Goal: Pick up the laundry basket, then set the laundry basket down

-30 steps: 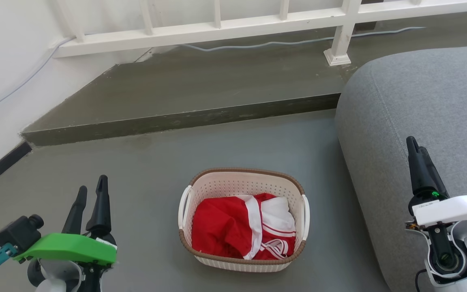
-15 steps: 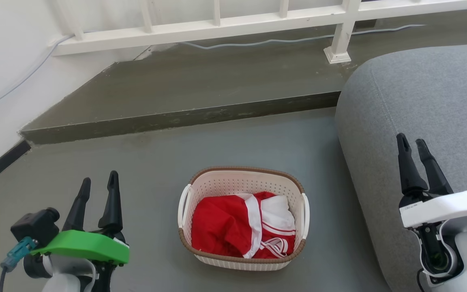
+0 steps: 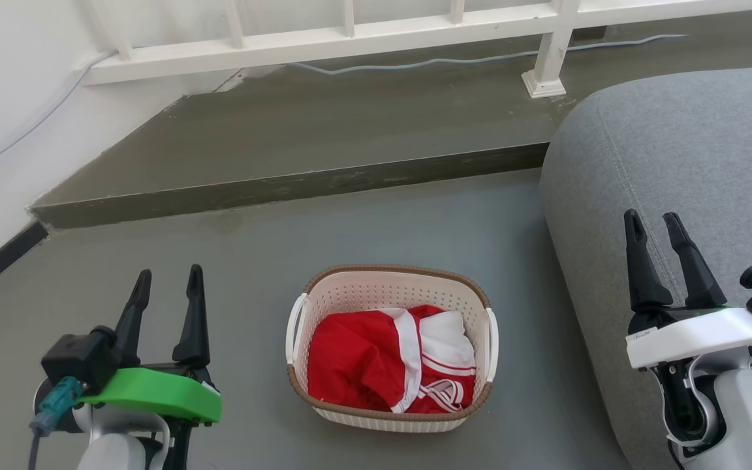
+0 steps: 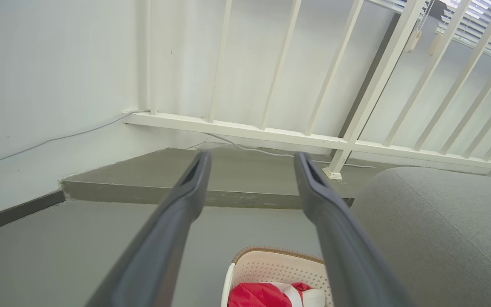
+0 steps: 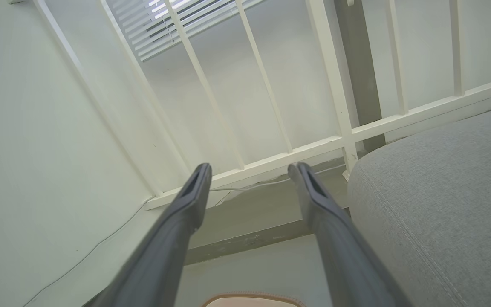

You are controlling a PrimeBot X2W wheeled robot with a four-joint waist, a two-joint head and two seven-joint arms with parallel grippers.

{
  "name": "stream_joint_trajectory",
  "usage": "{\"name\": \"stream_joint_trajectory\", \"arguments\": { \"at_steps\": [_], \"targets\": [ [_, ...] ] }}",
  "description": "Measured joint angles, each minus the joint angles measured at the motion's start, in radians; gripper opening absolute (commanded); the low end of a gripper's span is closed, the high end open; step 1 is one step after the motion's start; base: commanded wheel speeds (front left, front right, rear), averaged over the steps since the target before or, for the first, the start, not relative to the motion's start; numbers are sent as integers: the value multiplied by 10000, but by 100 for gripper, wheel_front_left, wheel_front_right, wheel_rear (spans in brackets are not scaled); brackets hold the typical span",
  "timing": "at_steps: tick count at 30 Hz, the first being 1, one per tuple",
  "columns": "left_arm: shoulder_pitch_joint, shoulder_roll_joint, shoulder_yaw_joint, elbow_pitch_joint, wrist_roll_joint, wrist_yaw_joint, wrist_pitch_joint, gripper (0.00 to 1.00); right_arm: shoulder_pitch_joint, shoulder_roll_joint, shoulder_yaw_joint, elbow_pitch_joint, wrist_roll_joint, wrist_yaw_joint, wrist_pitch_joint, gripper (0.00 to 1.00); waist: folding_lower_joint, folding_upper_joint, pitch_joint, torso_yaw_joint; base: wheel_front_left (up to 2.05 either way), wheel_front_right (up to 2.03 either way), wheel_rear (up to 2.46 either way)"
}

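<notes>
The laundry basket (image 3: 382,290), cream-white and perforated with a brown rim and white loop handles, stands on the grey floor at the centre of the head view, with red and white clothing (image 3: 389,362) inside. My left gripper (image 3: 170,279) is open and empty to the basket's left, apart from it. Over the sofa's edge to the right, my right gripper (image 3: 651,222) is open too. In the left wrist view the basket (image 4: 271,266) lies low between the fingers of the left gripper (image 4: 252,160). The right wrist view has the basket's rim (image 5: 254,297) at its bottom edge below the right gripper (image 5: 249,168).
A grey sofa (image 3: 689,170) bulges in close to the basket's right side. A raised concrete step (image 3: 297,186) crosses behind the basket, with a white railing (image 3: 350,42) and a cable (image 3: 454,62) beyond it. A white wall (image 3: 4,117) closes the left.
The left gripper has moved right and forward, its fingers staying open. The right gripper has stayed open and shifted left. The view has tilted slightly; the basket has stayed put.
</notes>
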Motion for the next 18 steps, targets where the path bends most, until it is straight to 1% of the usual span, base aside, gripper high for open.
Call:
{"name": "stream_joint_trajectory", "arguments": {
  "at_steps": [12, 18],
  "targets": [
    [-9, -15, -123, -109, 1264, 0, -384, 100, -10, 132, -107, -144, -1511, 2, -257, 100, 0, 0, 82, -25, 0, 0, 0],
    [-24, -23, -121, -119, 1344, 0, -387, 100, -11, 222, -215, -146, -1638, 4, -268, 100, 0, 0, 86, -22, 0, 0, 0]
  ]
}}
